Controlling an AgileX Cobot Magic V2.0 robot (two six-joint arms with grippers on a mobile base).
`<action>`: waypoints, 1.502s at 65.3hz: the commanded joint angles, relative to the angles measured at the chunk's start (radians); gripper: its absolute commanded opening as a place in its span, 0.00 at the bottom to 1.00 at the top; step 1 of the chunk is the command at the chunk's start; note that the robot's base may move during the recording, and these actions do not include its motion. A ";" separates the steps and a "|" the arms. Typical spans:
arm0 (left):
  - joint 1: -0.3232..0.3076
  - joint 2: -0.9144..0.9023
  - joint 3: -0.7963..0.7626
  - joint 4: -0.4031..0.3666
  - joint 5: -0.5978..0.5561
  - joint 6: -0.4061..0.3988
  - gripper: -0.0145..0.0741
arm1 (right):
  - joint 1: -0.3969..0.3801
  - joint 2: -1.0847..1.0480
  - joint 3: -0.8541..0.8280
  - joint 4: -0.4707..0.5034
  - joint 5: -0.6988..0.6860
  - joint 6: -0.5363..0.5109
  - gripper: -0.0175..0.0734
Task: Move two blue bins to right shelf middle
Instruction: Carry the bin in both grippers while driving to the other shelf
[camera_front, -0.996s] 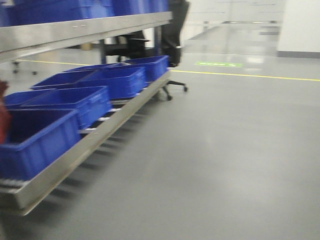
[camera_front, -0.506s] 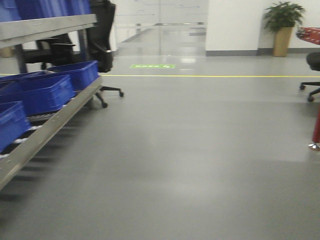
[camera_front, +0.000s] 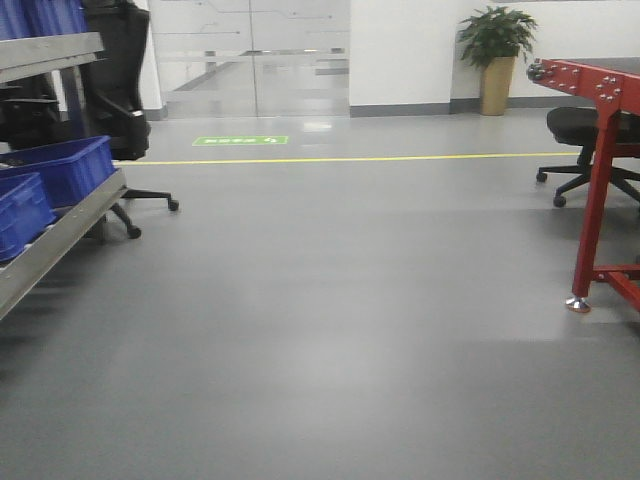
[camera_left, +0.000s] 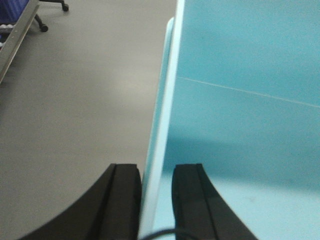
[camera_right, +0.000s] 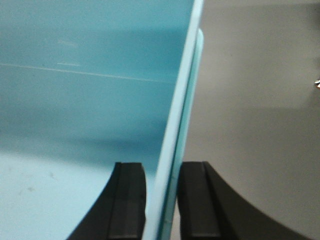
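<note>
slippage risk: left gripper (camera_left: 156, 200) and right gripper (camera_right: 161, 200) pinching opposite light-blue bin (camera_left: 240, 100) walls; could twist loose mid-drive.

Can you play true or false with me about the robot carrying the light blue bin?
1. The left gripper pinches the wall of the light blue bin. True.
2. The right gripper is holding nothing. False: it clamps the bin's other wall.
3. The potted plant stands by the far wall. True.
4. The table frame is green. False: it is red.
5. The dark blue bins sit on the floor. False: they sit on a metal rack.
</note>
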 joint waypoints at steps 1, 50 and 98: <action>-0.032 -0.020 -0.022 -0.078 -0.123 0.015 0.04 | 0.017 0.003 -0.010 0.049 -0.233 0.013 0.01; -0.032 -0.020 -0.022 -0.076 -0.123 0.015 0.04 | 0.017 0.003 -0.010 0.049 -0.233 0.013 0.01; -0.032 -0.020 -0.022 -0.076 -0.123 0.015 0.04 | 0.017 0.003 -0.010 0.049 -0.240 0.013 0.01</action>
